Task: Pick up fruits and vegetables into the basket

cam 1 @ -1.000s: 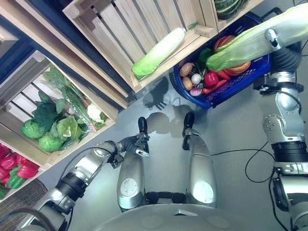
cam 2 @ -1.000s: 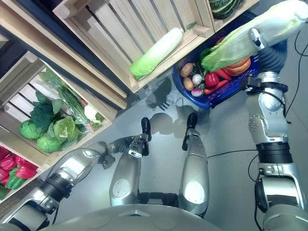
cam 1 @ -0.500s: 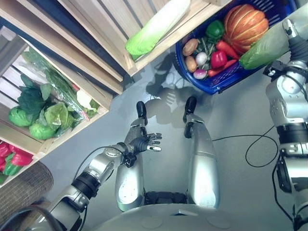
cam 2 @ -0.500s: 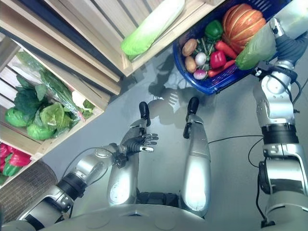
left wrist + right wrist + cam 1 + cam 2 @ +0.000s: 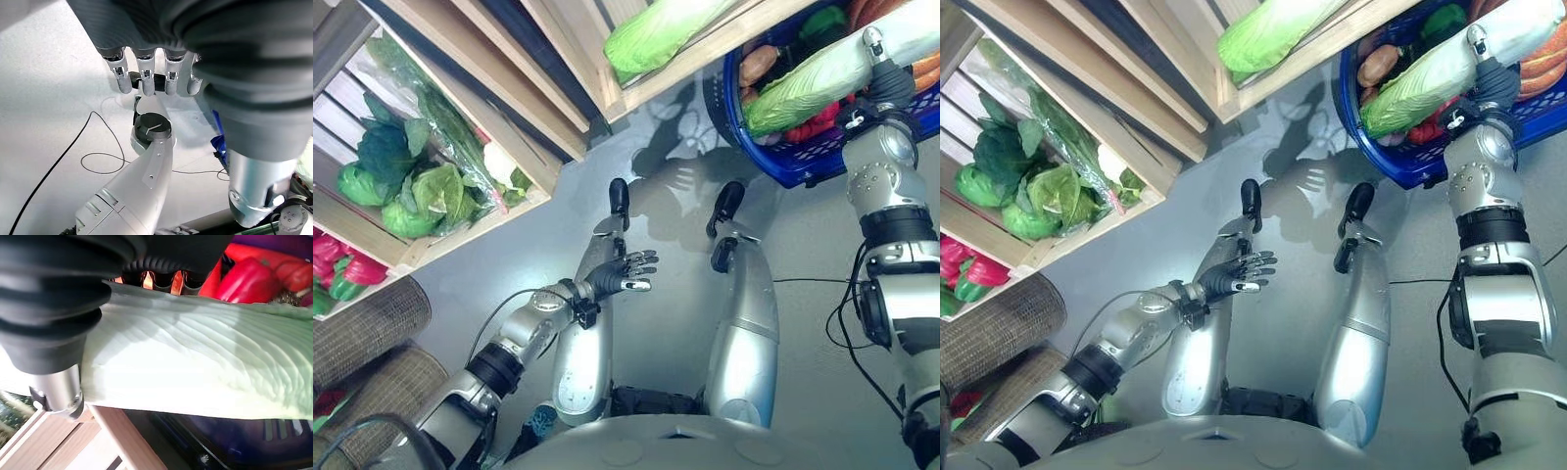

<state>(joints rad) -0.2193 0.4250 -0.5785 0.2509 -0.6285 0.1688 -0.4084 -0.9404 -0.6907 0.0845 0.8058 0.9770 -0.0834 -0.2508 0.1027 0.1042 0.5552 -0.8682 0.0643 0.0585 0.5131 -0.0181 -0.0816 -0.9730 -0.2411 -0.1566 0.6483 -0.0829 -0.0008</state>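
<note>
My right hand (image 5: 889, 86) is shut on a long pale-green napa cabbage (image 5: 808, 86), which lies slantwise over the blue basket (image 5: 800, 174) at the upper right. In the right wrist view the cabbage (image 5: 205, 367) fills the space under my curled fingers (image 5: 161, 281), with a red pepper (image 5: 249, 279) in the basket behind it. The basket also holds a potato (image 5: 759, 64), a green pepper (image 5: 822, 20) and an orange pumpkin, mostly hidden. A second napa cabbage (image 5: 658, 24) lies on the wooden shelf. My left hand (image 5: 621, 275) hangs open and holds nothing above the floor.
A wooden crate (image 5: 470, 230) at the left holds round green cabbages (image 5: 416, 196) and bagged leafy greens. Red and green peppers (image 5: 335, 274) lie in a crate at the far left. Woven baskets (image 5: 367, 338) stand on the grey floor at the lower left.
The camera has shifted. My right hand has lowered the cabbage from above the basket down onto it. My left hand has come forward with its fingers spread.
</note>
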